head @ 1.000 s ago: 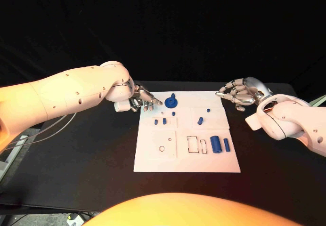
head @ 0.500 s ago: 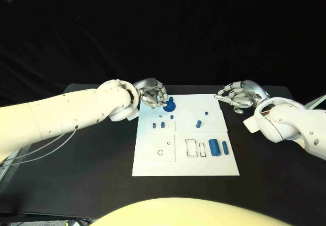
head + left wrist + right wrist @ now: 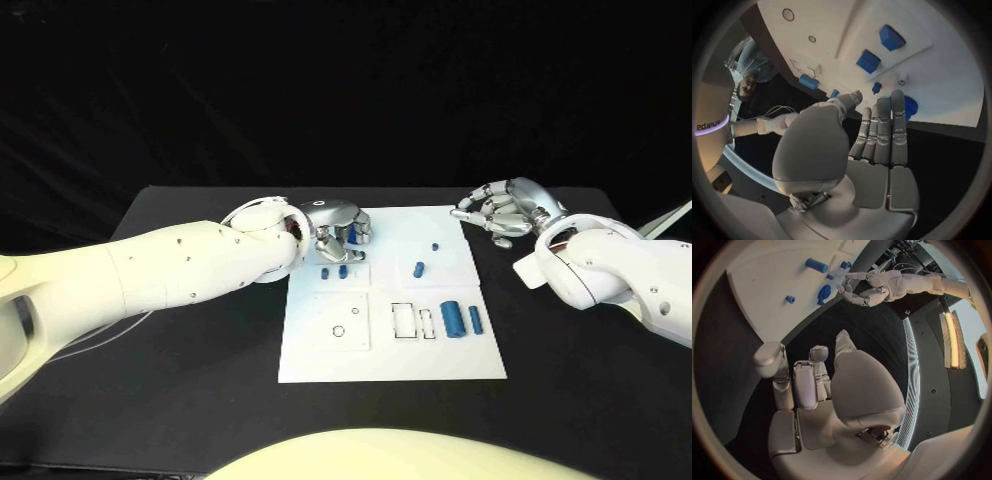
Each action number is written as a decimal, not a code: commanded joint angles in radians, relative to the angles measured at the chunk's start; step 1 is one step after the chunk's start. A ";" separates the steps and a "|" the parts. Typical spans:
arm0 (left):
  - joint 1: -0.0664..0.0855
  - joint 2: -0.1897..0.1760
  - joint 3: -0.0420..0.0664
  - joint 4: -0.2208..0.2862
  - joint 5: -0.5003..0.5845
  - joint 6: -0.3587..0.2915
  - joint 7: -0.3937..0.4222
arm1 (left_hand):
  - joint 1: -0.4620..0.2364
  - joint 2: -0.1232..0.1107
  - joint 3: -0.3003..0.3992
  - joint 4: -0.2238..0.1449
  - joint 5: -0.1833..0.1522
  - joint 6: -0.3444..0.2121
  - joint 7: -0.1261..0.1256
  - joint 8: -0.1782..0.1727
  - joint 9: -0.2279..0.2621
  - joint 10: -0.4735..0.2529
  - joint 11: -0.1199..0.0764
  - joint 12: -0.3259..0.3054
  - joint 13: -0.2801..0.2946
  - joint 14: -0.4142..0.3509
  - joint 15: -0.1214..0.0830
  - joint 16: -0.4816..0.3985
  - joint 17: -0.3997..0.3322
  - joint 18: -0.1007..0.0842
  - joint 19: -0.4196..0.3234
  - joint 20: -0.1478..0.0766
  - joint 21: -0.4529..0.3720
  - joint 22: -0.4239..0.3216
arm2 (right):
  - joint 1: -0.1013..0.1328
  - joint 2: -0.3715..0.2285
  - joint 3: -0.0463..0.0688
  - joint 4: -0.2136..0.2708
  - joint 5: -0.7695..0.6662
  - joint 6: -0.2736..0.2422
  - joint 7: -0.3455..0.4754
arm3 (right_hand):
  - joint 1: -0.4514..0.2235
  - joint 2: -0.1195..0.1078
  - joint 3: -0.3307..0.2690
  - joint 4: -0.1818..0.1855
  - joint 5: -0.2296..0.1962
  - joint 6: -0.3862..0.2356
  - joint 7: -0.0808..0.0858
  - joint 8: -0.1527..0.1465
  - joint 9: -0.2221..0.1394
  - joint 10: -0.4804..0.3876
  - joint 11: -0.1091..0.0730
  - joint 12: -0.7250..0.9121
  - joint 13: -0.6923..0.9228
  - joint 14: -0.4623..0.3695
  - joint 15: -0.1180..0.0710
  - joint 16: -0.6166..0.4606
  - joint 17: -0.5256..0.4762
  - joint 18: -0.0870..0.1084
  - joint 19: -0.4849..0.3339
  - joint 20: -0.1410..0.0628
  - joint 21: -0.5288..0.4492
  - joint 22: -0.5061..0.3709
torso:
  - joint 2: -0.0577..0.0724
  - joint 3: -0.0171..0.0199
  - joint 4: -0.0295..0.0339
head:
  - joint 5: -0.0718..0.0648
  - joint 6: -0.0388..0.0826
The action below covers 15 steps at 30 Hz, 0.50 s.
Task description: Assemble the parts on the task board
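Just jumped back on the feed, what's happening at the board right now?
The left hand hovers over the far left corner of the task board, fingers extended above the round blue part, holding nothing. The right hand hangs off the board's far right corner, fingers curled on nothing. Several small blue parts lie unassembled on the board.

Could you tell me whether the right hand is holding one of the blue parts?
No, the right hand hovers with curled fingers off the task board, and the right wrist view shows nothing in it.
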 commanded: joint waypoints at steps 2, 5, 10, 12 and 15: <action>-0.002 0.027 -0.002 -0.029 -0.040 0.045 -0.012 | -0.001 -0.015 -0.003 -0.012 0.015 0.006 -0.004 -0.023 -0.014 -0.017 0.004 -0.017 -0.016 -0.010 0.004 0.023 -0.012 0.004 -0.014 -0.003 0.016 0.022 | -0.001 0.004 0.000 -0.001 -0.003 -0.005 0.006 | -0.011 0.034 -0.030 -0.002 -0.008 0.004 0.001 -0.013 0.014 -0.022 -0.006 -0.013 -0.009 0.045 -0.009 -0.023 0.022 0.022 0.001 -0.009 -0.024 -0.010 | 0.000 0.0004 -0.0004 | -0.002 0.004; -0.002 0.043 -0.003 -0.046 -0.054 0.058 -0.020 | 0.000 -0.014 -0.004 -0.013 0.016 0.011 -0.004 -0.028 -0.017 -0.014 0.003 -0.017 -0.018 -0.010 0.004 0.028 -0.013 0.004 -0.013 -0.003 0.018 0.023 | -0.002 0.005 0.000 -0.001 -0.003 -0.010 0.008 | -0.010 0.034 -0.030 -0.003 -0.008 0.003 0.002 -0.014 0.014 -0.025 -0.006 -0.016 -0.012 0.044 -0.008 -0.025 0.020 0.023 -0.002 -0.009 -0.030 -0.013 | 0.000 0.0002 -0.0008 | -0.001 0.005; -0.003 0.065 -0.004 -0.068 -0.064 0.056 -0.028 | 0.001 -0.011 -0.006 -0.012 0.016 0.029 -0.002 -0.040 -0.025 -0.004 0.004 -0.020 -0.025 -0.009 0.004 0.043 -0.016 0.004 -0.011 -0.003 0.023 0.028 | -0.002 0.006 0.000 -0.002 -0.003 -0.014 0.010 | -0.009 0.034 -0.030 -0.003 -0.008 0.002 0.002 -0.015 0.014 -0.028 -0.005 -0.020 -0.015 0.043 -0.008 -0.028 0.018 0.024 -0.004 -0.009 -0.036 -0.016 | -0.002 0.0009 0.0017 | -0.004 0.003; -0.003 0.070 -0.004 -0.072 -0.065 0.054 -0.031 | 0.001 -0.010 -0.007 -0.011 0.016 0.030 0.000 -0.043 -0.027 -0.004 0.005 -0.021 -0.027 -0.010 0.004 0.046 -0.017 0.004 -0.011 -0.003 0.024 0.029 | -0.002 0.007 0.000 -0.002 -0.003 -0.014 0.010 | -0.008 0.034 -0.030 -0.003 -0.008 0.001 0.002 -0.015 0.014 -0.030 -0.005 -0.021 -0.016 0.043 -0.008 -0.029 0.016 0.024 -0.005 -0.008 -0.039 -0.017 | -0.001 0.0010 0.0006 | -0.004 0.004; -0.003 0.076 -0.004 -0.077 -0.067 0.052 -0.036 | 0.004 -0.007 -0.005 -0.013 0.017 0.032 0.000 -0.050 -0.031 -0.003 0.005 -0.023 -0.030 -0.011 0.004 0.051 -0.020 0.004 -0.011 -0.003 0.027 0.031 | -0.002 0.008 0.000 -0.003 -0.003 -0.014 0.010 | -0.008 0.034 -0.030 -0.003 -0.008 0.001 0.002 -0.015 0.014 -0.029 -0.005 -0.020 -0.015 0.043 -0.007 -0.029 0.017 0.024 -0.004 -0.008 -0.037 -0.016 | 0.000 0.0005 -0.0009 | -0.005 0.003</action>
